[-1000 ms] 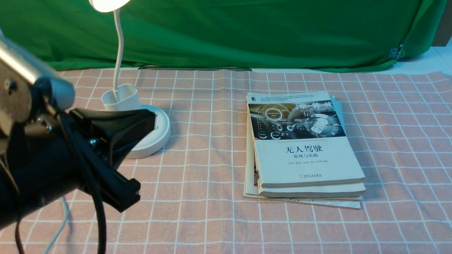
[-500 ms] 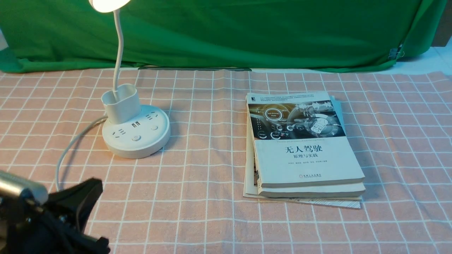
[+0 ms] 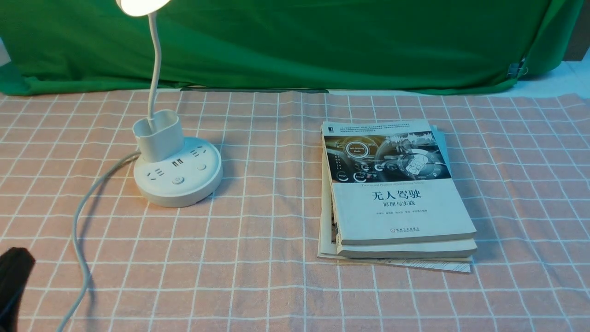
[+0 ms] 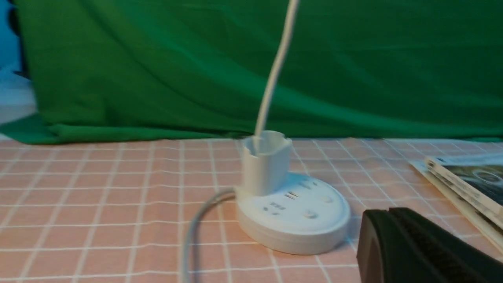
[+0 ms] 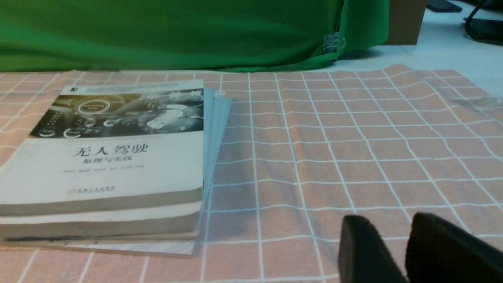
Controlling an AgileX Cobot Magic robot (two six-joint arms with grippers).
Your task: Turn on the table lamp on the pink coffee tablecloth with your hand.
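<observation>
The white table lamp (image 3: 177, 177) stands on the pink coffee tablecloth (image 3: 276, 138), left of centre, and its head (image 3: 140, 4) glows at the top edge. The round base (image 4: 292, 218) shows its sockets and buttons uncovered. My left gripper (image 4: 388, 212), the hand, is shut with nothing in it. It hangs apart from the base, to its left and nearer to me. In the front view only its black tip (image 3: 14, 276) shows at the lower left corner. My right gripper (image 5: 387, 222) is open over bare cloth, right of the books.
A stack of books (image 3: 396, 193) lies right of centre on the cloth. The lamp's white cable (image 3: 83, 207) runs from the base towards the front left edge. A green cloth (image 3: 322, 41) hangs along the back.
My left arm has pulled back from over the lamp base, down to the lower left corner, uncovering the base. The lamp head glows in every frame.
</observation>
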